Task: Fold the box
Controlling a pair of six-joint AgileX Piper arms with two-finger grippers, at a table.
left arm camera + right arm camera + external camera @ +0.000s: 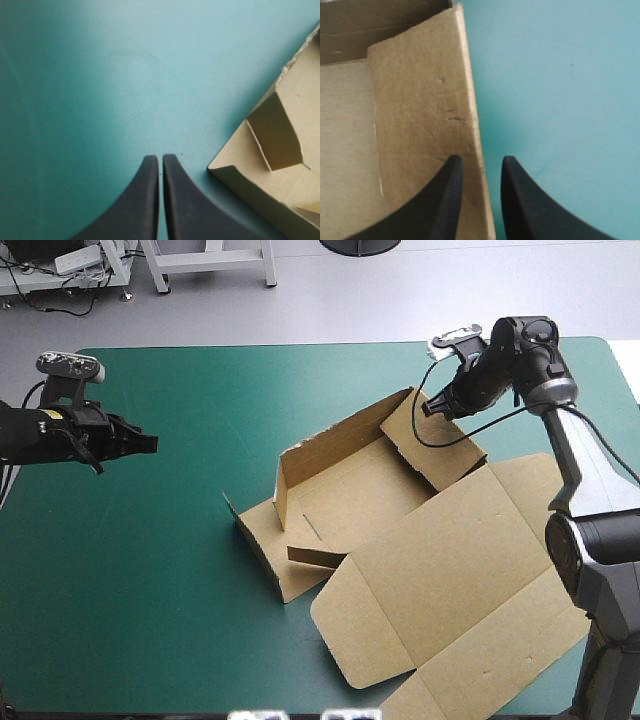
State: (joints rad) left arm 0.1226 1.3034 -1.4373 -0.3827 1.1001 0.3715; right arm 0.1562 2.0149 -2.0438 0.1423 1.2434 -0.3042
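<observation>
A teal-green surface (140, 580) fills the scene from edge to edge. The brown box (370, 490) lies on it right of centre, part-formed. Its broad lid panel (470, 570) is flat toward the near right corner, the far wall (335, 440) is raised, and a side flap (262, 552) stands at the left end. At the far right, the right jaws sit astride the edge of an upright flap (440, 460). They are not yet clamped on it; a narrow gap remains between them. The left jaws hover over the cover well left of the box, clenched tip to tip.
</observation>
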